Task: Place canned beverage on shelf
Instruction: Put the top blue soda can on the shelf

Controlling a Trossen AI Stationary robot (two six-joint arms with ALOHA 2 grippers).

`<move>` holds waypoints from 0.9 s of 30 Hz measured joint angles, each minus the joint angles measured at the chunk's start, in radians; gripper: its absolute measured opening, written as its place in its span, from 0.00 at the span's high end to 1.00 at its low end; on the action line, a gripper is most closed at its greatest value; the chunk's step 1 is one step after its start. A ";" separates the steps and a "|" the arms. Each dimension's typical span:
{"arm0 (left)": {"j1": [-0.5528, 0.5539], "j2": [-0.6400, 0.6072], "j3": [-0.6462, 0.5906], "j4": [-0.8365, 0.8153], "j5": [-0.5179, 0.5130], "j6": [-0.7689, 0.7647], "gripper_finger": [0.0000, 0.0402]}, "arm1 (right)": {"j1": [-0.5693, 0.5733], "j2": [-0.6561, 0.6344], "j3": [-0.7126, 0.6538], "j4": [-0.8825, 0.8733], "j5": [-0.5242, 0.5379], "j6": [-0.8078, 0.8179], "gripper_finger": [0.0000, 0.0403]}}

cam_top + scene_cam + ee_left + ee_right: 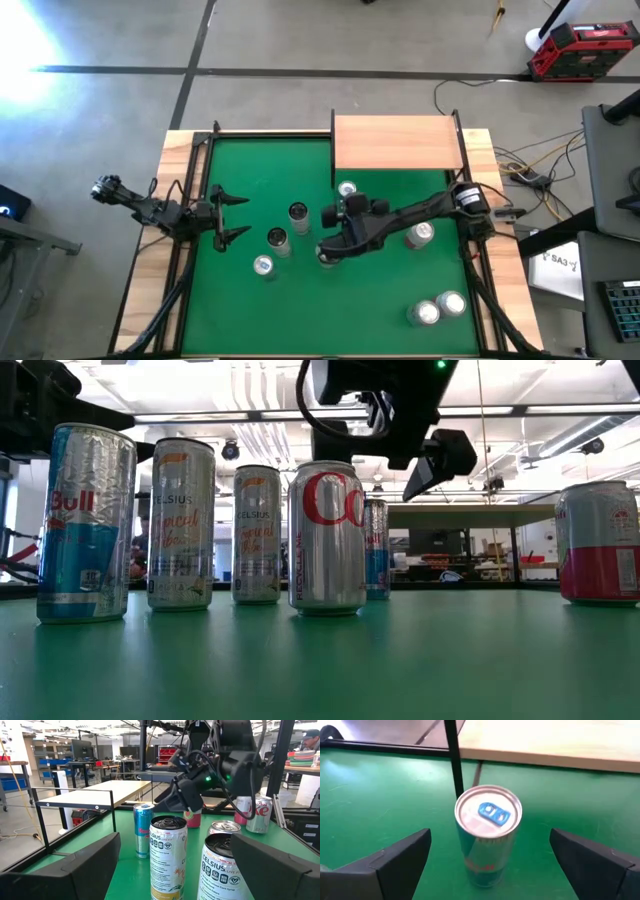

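Eight cans [299, 212] stand upright on the green surface [380, 310]; none is on the one shelf [397, 141] at upper centre. The right gripper [338, 232], mid-frame, hangs with jaws spread above a blue-tabbed can [488, 834], black shelf post [454, 757] just behind. The left gripper [236, 217], centre-left, has its jaws spread, empty.

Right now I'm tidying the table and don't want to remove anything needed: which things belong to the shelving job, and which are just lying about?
Part of the job:
- shelf, nothing on it
- Red Bull can with blue tab, standing near the shelf post
- right gripper, open above that can

Lying about:
- two Celsius cans
- Coke can
- left gripper, open, waiting at the table's left
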 joint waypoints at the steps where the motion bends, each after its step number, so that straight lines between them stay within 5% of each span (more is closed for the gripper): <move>1: 0.000 0.000 0.000 0.000 0.000 0.000 0.10 | 0.001 0.000 -0.007 0.010 0.002 0.000 0.01; 27: 0.000 0.000 0.000 0.000 0.000 0.000 0.10 | -0.068 0.002 -0.014 0.095 -0.063 -0.007 0.01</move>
